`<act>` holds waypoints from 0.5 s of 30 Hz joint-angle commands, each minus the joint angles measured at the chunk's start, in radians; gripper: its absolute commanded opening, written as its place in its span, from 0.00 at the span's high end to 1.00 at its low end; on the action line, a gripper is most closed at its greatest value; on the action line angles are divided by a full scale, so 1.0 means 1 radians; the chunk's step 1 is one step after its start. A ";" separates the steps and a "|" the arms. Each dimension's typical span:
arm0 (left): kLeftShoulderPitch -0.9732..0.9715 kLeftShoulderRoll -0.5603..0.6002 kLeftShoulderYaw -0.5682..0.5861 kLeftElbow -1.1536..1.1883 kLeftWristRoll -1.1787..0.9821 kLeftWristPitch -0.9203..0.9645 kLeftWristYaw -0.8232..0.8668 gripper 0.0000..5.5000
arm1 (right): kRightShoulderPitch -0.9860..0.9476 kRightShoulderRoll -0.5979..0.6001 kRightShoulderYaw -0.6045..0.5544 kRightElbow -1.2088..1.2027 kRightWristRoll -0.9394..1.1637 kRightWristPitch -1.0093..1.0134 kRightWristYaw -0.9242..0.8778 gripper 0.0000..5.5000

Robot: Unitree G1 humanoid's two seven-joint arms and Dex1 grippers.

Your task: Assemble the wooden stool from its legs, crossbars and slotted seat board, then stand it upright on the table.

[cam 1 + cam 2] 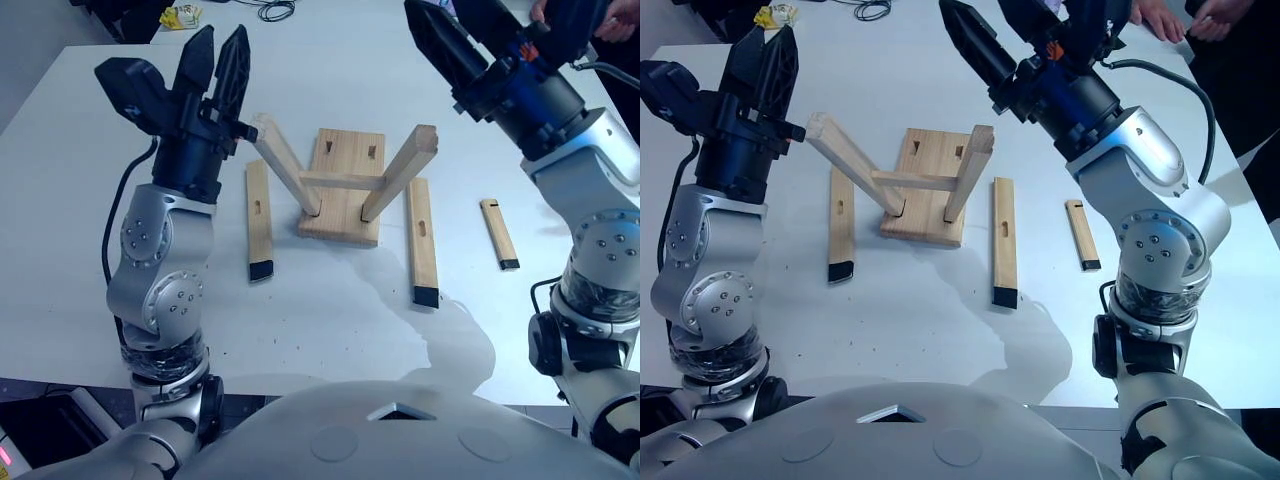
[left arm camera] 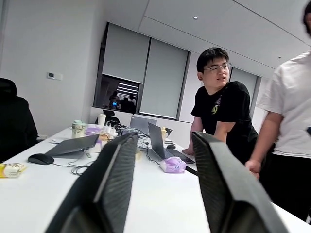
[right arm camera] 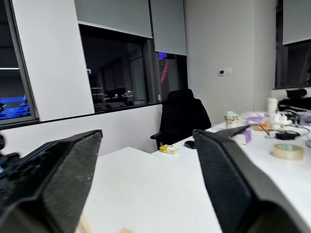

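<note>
Roughly halfway: 2 loose legs (image 1: 259,225) lying flat on table (image 1: 90,130) beside seat board (image 1: 340,218), spare crossbar (image 1: 498,233) sitting further right. 2 fitted legs (image 1: 400,172) plus 1 fitted crossbar (image 1: 340,181) standing in board. Left gripper (image 1: 222,40), right gripper (image 3: 146,136) hovering empty, fingers partly open.

Seat board (image 1: 342,226) bears two braced legs (image 1: 283,160); three parts (image 1: 422,240) lie loose.

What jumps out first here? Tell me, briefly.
A half-built stool sits in the middle: two legs stand slanted in the flat seat, joined by a crossbar. One loose leg lies on each side. The left hand and right hand hang open, raised at either side.
</note>
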 commanded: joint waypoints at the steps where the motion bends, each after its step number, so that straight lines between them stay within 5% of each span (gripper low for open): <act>1: -0.007 0.004 -0.008 0.002 0.023 0.022 0.011 0.78 | 0.017 0.017 0.029 -0.038 0.020 0.034 -0.028 0.53; 8: -0.008 -0.037 -0.057 0.034 0.068 0.005 0.005 0.99 | 0.019 0.051 0.072 -0.035 -0.002 0.037 -0.048 0.72; 15: -0.206 -0.040 0.018 -0.020 0.010 -0.118 -0.049 1.00 | -0.148 0.172 -0.076 0.021 0.116 -0.126 -0.072 0.92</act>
